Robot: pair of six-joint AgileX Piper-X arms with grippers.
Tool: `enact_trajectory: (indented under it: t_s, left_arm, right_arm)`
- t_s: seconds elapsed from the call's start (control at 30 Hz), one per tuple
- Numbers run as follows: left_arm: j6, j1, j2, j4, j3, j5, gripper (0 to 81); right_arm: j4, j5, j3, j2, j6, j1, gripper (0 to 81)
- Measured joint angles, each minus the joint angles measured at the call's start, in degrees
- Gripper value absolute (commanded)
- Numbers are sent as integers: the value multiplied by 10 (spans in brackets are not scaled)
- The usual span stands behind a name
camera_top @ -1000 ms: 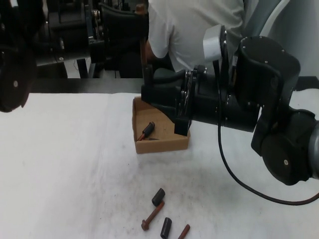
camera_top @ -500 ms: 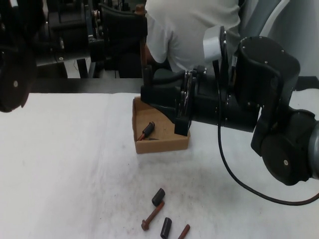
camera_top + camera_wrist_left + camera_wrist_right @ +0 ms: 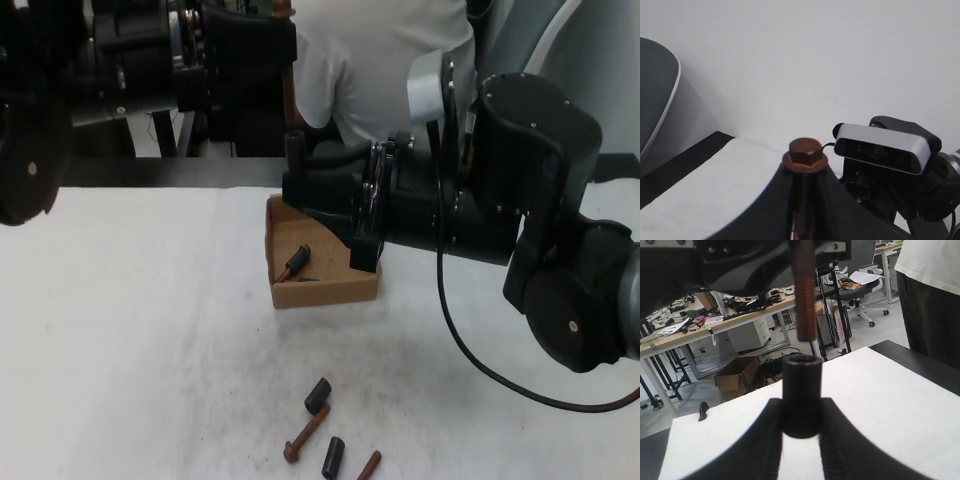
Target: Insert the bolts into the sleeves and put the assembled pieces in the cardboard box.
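Pinches bolt [image 3: 805, 155] in left gripper [image 3: 802, 200], tip just above bore of sleeve [image 3: 801, 390] pinched in right gripper [image 3: 801, 415]; leaves insertion apparently pending, with one assembled piece [image 3: 295, 262] in cardboard box [image 3: 325, 291] and two loose sleeves [image 3: 318, 395] and two loose bolts [image 3: 306, 434] on bench [image 3: 150, 330].

In the high view, the right arm [image 3: 480, 200] covers the right part of the cardboard box [image 3: 320, 292]. A dark piece [image 3: 306, 279] inside the box is too small to tell. At the lower edge, the loose bolt [image 3: 369, 464] is cut off. In the left wrist view, the picture's edge cuts the shaft of the held bolt [image 3: 804, 162]. In the right wrist view, the held sleeve [image 3: 801, 390] is blurred.
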Motion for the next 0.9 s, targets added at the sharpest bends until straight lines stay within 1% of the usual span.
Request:
enact_trajectory:
  t_s: [0.47,0.9]
  left_arm:
    - [-12,0,0,-4,0,1,2]
    - [-12,0,6,22,0,12,2]
  right_arm:
    - [0,0,0,0,0,0,8]
    - [0,0,0,0,0,0,8]
